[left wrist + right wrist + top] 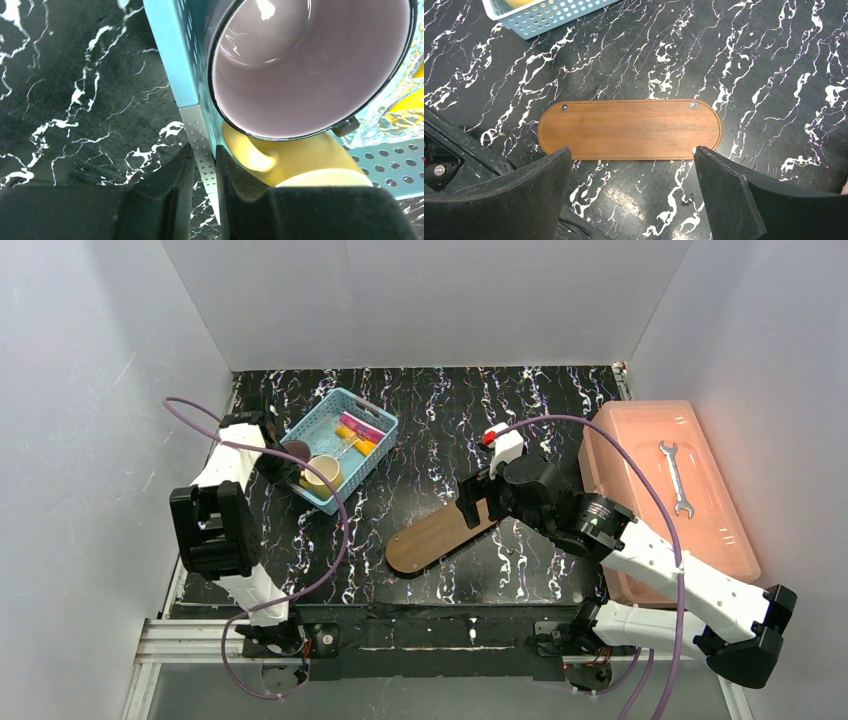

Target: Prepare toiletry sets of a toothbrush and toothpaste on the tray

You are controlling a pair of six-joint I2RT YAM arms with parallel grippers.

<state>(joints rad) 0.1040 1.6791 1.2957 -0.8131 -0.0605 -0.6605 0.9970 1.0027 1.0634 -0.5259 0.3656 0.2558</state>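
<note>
Because nothing had yet reached the tray, you were working at two places on the black, white-veined table (440,405). Its largest load, the salmon-pink box (625,455) of smooth, cloudy plastic, sat along the right edge, clear of both arms' work. Next in size, the light-blue basket (365,468), thin perforated plastic, stood at the far left. Your left gripper (205,160) had its jaws pinched on the basket's near wall, one pad outside and one inside, probably to steady or drag it so that its contents came within reach.

The tray (629,130), a flat dark wooden oblong with rounded ends and visible grain, lay bare in the middle of the table, well apart from the basket. Your right gripper (631,152) hovered directly over it with its jaws spread wide and nothing between them, likely ready to shift it.

Inside the basket a glossy dark mug (310,65) with a pale lilac interior sat just beside a yellow cup (300,160). Beyond them lay the toothpaste tubes (362,427), one magenta and one yellow-orange, small and flat. I could not pick out the toothbrushes with any certainty. A steel wrench (676,478) rested on the box lid.
</note>
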